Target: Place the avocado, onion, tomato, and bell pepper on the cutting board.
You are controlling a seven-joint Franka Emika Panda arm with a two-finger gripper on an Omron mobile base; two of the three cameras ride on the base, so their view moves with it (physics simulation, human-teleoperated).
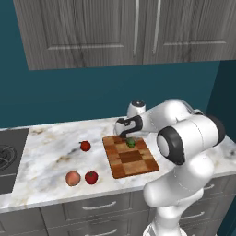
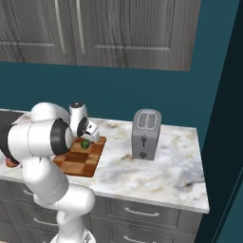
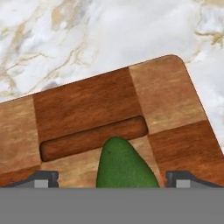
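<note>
The dark-green avocado (image 1: 131, 143) (image 2: 85, 144) (image 3: 124, 168) lies on the far end of the checkered wooden cutting board (image 1: 133, 161) (image 2: 76, 161) (image 3: 87, 109). My gripper (image 1: 127, 137) (image 2: 88, 137) (image 3: 113, 178) hovers just over it, open, its fingertips (image 3: 43, 178) standing wide on either side without touching the fruit. On the marble counter left of the board sits the peach-pink onion (image 1: 73, 178). One red fruit (image 1: 91, 177) sits beside the onion and another (image 1: 85, 146) farther back. I cannot tell which is the tomato and which the bell pepper.
A grey toaster (image 2: 145, 134) stands on the counter right of the board. A stovetop (image 1: 7, 156) borders the counter at the far left. Grey wall cabinets (image 1: 115, 27) hang above, and a teal wall closes the back.
</note>
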